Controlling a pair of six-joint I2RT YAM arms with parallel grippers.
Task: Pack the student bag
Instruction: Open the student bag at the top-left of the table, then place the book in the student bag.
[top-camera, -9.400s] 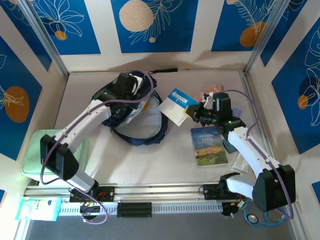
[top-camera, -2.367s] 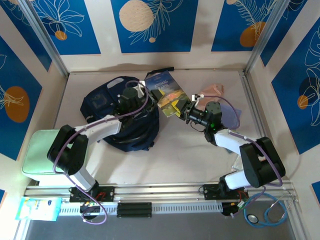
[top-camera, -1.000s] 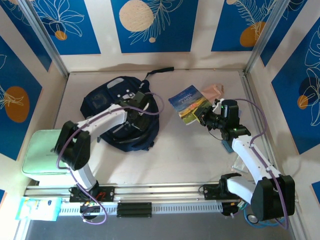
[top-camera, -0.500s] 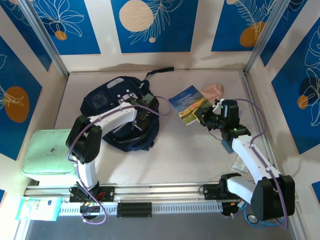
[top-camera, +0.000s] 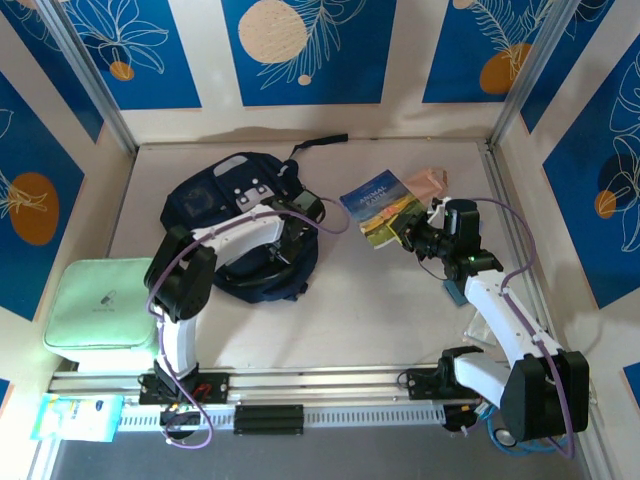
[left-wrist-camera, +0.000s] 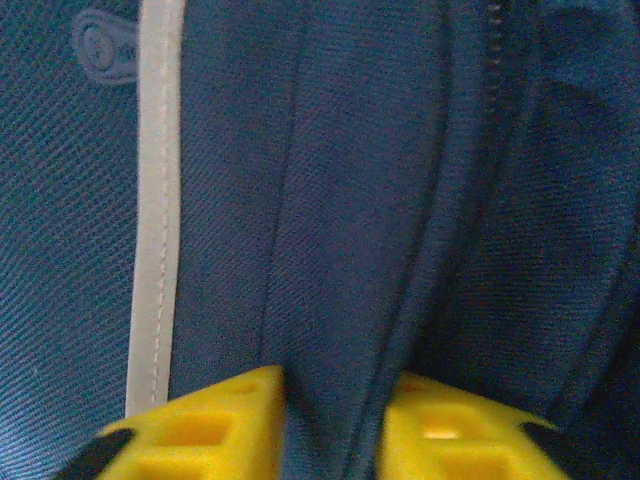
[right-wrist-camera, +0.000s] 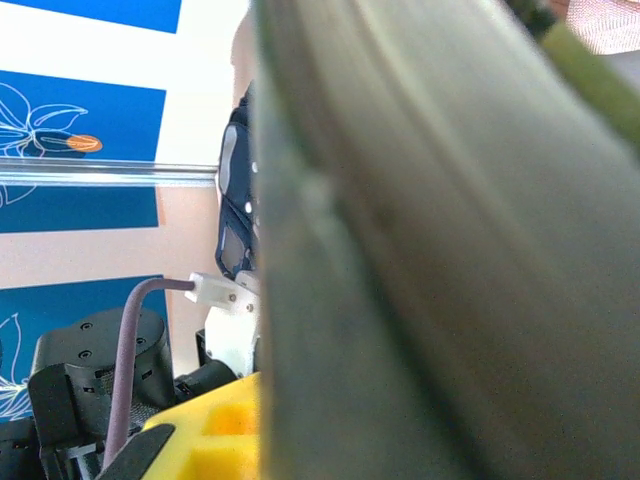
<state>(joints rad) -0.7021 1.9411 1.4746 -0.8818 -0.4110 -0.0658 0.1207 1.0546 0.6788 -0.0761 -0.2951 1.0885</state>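
Much of the right wrist view is taken up by a blurred grey-green surface pressed close to the lens, with one yellow finger (right-wrist-camera: 215, 430) at the bottom edge. From above, the right claw (top-camera: 413, 238) grips a paperback book (top-camera: 378, 208) by its near corner and holds it tilted. The left claw (top-camera: 300, 213) sits on the right side of the student bag (top-camera: 235, 235), which lies on the far-left part of the desk (top-camera: 350, 310). In the left wrist view its yellow fingers (left-wrist-camera: 200, 430) pinch a fold of navy fabric beside a pale stripe (left-wrist-camera: 155, 200).

Bare desk lies between bag and book and across the near half. A pink pouch (top-camera: 432, 180) lies just behind the book, and a mint-green case (top-camera: 95, 315) sits at the near-left edge. Blue leaf-print panels (top-camera: 300, 50) wall the space.
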